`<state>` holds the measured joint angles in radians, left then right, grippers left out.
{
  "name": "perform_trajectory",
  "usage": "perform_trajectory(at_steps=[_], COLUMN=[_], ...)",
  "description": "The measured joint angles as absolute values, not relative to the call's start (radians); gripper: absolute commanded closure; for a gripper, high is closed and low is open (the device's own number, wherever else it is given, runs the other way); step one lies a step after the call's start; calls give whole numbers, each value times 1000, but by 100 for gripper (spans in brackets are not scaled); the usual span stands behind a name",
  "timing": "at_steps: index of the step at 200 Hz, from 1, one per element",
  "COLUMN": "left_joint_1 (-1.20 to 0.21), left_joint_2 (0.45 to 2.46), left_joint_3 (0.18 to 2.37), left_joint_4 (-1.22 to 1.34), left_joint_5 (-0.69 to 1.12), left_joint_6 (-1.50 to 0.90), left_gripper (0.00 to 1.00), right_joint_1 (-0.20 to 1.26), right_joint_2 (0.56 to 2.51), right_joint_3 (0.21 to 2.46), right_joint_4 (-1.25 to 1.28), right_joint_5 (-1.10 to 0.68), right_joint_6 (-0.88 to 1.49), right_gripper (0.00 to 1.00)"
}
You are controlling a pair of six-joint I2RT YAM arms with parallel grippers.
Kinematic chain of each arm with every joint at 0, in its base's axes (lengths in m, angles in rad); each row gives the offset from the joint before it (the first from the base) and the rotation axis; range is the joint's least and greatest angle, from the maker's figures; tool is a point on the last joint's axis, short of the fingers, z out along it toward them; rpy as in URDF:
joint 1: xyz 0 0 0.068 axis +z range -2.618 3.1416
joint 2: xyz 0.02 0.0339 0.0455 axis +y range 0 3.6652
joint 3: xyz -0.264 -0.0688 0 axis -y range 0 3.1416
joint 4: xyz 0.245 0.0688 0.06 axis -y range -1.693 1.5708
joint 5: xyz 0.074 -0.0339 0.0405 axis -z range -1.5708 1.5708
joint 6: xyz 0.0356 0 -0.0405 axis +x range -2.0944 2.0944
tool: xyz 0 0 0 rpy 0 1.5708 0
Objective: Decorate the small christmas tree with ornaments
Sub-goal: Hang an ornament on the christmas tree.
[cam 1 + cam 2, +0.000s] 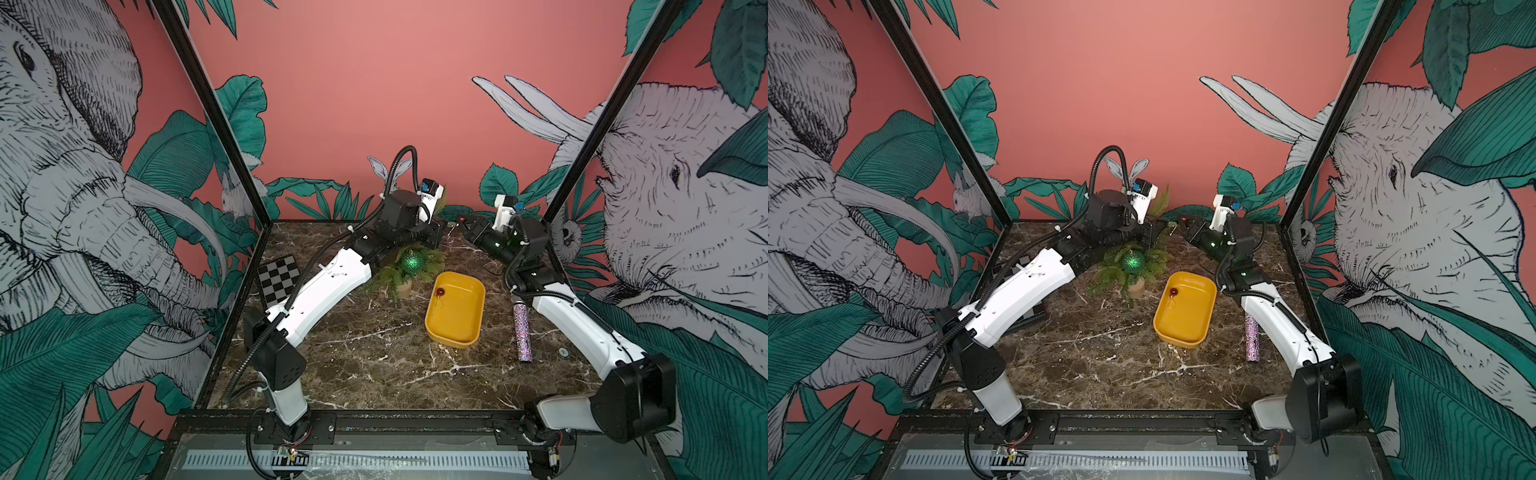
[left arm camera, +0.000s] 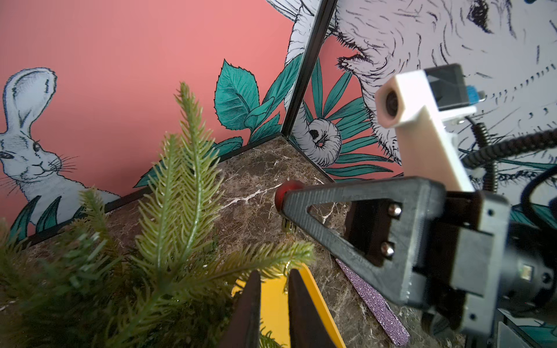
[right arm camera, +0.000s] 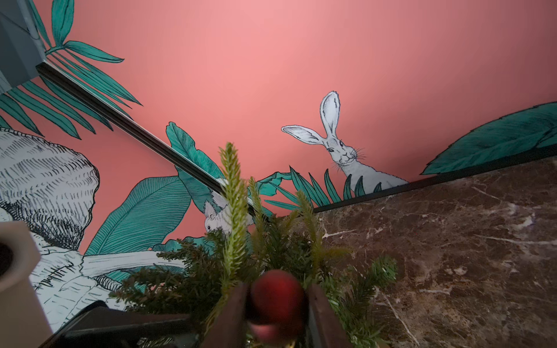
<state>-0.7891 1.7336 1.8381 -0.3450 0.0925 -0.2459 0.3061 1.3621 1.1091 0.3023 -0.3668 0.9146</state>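
Observation:
The small christmas tree [image 1: 388, 278] [image 1: 1113, 270] stands in a tan pot [image 1: 404, 289] at the back of the table. A glittery green ball [image 1: 412, 260] [image 1: 1133, 261] hangs on its front. Both grippers meet beside its upper branches. My right gripper [image 3: 278, 287] is shut on a dark red ball [image 3: 277, 295] [image 2: 284, 191], right beside the upper branches [image 3: 232, 195]. My left gripper [image 2: 272, 275] stands slightly open beside a branch [image 2: 256, 256], with a thin gold string [image 2: 285, 286] along one finger. Another red ball [image 1: 440, 292] [image 1: 1173, 293] lies in the yellow tray [image 1: 457, 324].
A glittery purple-silver stick [image 1: 520, 328] [image 2: 370, 301] lies to the right of the tray, under the right forearm. A checkerboard card [image 1: 277, 278] leans at the left wall. The back wall is close behind the tree. A small round disc [image 1: 563, 352] sits near the right wall.

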Motion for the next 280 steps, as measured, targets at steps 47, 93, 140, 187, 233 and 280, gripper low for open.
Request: perform_trajectory(at_steps=[47,93,140,187,233,280], left_joint_1=[-789,-789,-789,-789,-789,-789], left_joint_2=[1733,1732,1732,1731,1731,1718], left_joint_3=[1826,1826,1826,1826,1825,1822], left_joint_4=[-339,-338,-338,-338,-337,-337], left_joint_5=[93,93,93,93,93,108], left_joint_6=[-246,-247,-247,-247,-247,-255], left_gripper=[79,84,84,83,84,79], right_joint_1=[295,280,274,274,272,261], right_joint_2=[1348,1334,1334,1334,1332,1276], right_joint_3=[1064,1042,999,982,955,934], right_joint_4=[355,435,484,529,532,484], right_joint_5=[-367,-368,-379,-388,-389,-382], right_joint_6=[958,1003,1046,1075,1074,1060], right_gripper=[68,68,67,48,43,43])
